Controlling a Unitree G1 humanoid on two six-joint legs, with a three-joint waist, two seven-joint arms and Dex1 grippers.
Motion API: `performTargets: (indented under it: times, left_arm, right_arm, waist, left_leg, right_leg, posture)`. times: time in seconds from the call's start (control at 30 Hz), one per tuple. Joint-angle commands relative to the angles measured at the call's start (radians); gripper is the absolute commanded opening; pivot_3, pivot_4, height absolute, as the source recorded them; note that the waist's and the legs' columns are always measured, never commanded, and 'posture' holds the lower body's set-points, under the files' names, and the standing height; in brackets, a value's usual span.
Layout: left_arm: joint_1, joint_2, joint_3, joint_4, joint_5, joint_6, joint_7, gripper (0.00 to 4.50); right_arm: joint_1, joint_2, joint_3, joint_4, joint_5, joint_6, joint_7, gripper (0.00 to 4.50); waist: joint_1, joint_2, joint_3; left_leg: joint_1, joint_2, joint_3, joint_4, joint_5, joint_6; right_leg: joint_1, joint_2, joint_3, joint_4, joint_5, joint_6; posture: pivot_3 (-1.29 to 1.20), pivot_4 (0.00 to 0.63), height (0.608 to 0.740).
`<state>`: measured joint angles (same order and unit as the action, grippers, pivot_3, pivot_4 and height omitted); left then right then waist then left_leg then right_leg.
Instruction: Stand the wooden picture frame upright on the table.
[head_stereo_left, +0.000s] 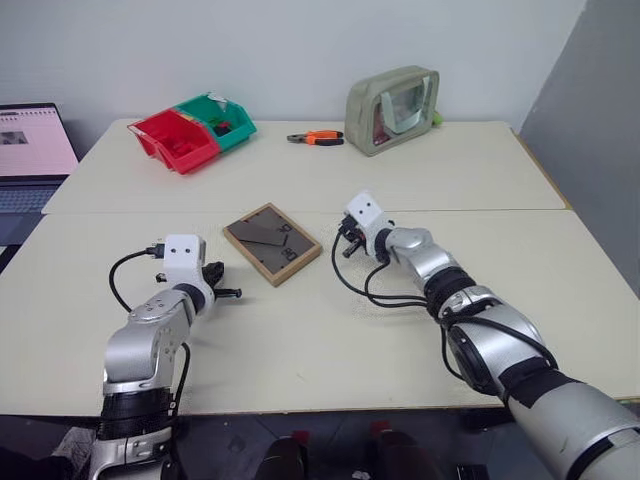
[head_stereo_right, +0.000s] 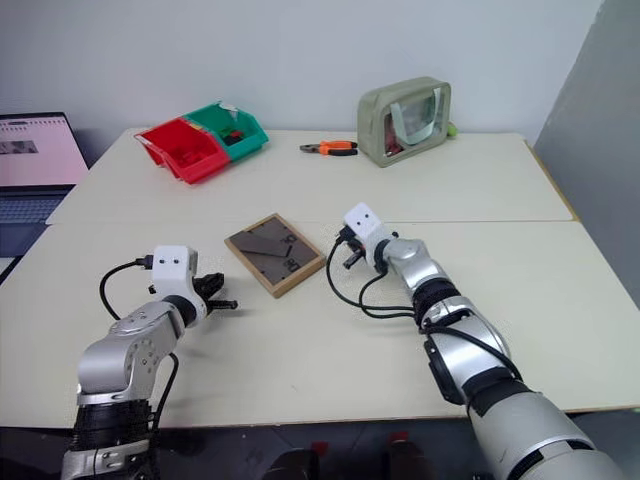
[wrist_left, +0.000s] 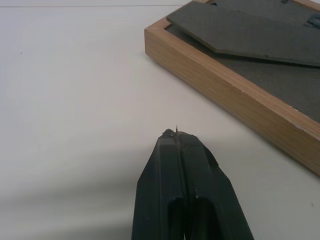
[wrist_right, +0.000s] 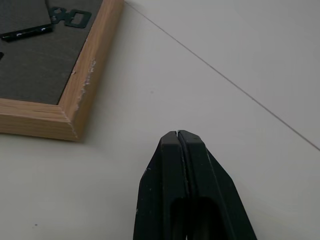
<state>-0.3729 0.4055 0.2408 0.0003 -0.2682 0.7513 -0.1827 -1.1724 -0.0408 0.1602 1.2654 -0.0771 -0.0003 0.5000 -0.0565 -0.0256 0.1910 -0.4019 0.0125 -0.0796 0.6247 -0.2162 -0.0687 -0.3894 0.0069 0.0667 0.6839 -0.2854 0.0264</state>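
Left gripper: we see both black fingers pressed together with nothing between them, low over the table, tips pointing toward the picture frame.
Right gripper: we see its fingers likewise pressed together and empty, low over the tabletop just beside the seam line.
Wooden picture frame: it lies flat on the table, back panel up, turned at an angle to the table edge, between the two grippers. In the left wrist view the stand flap rests folded against the dark back.
Frame to left gripper: near but apart; we see bare tabletop between the fingertips and the frame's long wooden edge.
Frame to right gripper: near but apart; one frame corner lies just beside the closed fingertips, not touching.
Red bin: it stands at the far left of the table; we cannot tell its contents.
Green bin: it touches the red bin on its far side; we note small dark items inside, too small to identify.
Grey-green pouch: it stands upright at the far edge, clear window facing us; contents unclear.
Orange-handled pliers: they lie flat between the bins and the pouch.
Laptop: it sits open off the table's left side.
Obstructions: the far objects stand well apart from the frame.
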Motion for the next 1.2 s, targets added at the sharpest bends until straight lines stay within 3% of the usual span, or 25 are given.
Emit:
performTargets:
  times: [0.03,0.23,0.5,0.87,1.2]
  left_arm:
    - [-0.051,-0.012,-0.025,0.060,0.028,-0.032,0.011,0.01]
    - [-0.056,-0.027,-0.082,0.064,0.043,-0.018,-0.016,0.01]
    - [-0.036,-0.020,-0.171,-0.004,0.045,0.037,-0.076,0.01]
    - [0.054,0.054,-0.330,-0.265,0.024,0.201,-0.197,0.01]
    - [0.119,0.138,-0.407,-0.525,-0.058,0.346,-0.321,0.01]
  right_arm:
    - [-0.037,0.044,-0.030,0.003,0.004,-0.020,-0.018,0.00]
    - [-0.030,0.091,-0.053,-0.009,0.016,-0.014,0.024,0.00]
    - [0.053,0.072,-0.026,-0.133,0.016,0.015,0.207,0.00]
    - [0.420,-0.056,0.135,-0.873,0.025,0.367,0.385,0.00]
    - [0.576,-0.212,0.169,-1.306,0.074,0.641,0.442,0.00]
  waist:
    - [0.000,0.000,0.000]
    - [0.000,0.000,0.000]
    - [0.003,0.000,0.000]
    - [0.007,0.001,-0.001]
    - [0.009,0.001,-0.001]
  left_leg:
    - [0.000,0.000,0.000,0.000,0.000,0.000]
    - [0.000,0.000,-0.001,0.000,0.000,0.000]
    - [0.001,0.000,-0.001,0.000,0.000,0.000]
    - [0.000,0.000,-0.002,0.001,0.000,0.000]
    - [0.000,0.000,-0.001,0.001,0.000,0.000]
  right_leg:
    - [0.000,0.000,0.000,0.000,0.000,0.000]
    - [0.000,0.000,0.000,0.001,0.000,0.000]
    - [0.000,0.000,-0.001,0.003,0.000,0.000]
    - [0.001,-0.001,-0.001,0.003,-0.001,0.002]
    - [0.001,-0.001,-0.001,0.001,-0.001,0.002]
  posture:
    - [0.00,0.150,0.740]
    - [0.00,0.150,0.740]
    - [0.00,0.150,0.740]
    - [0.00,0.150,0.740]
    - [0.00,0.150,0.740]
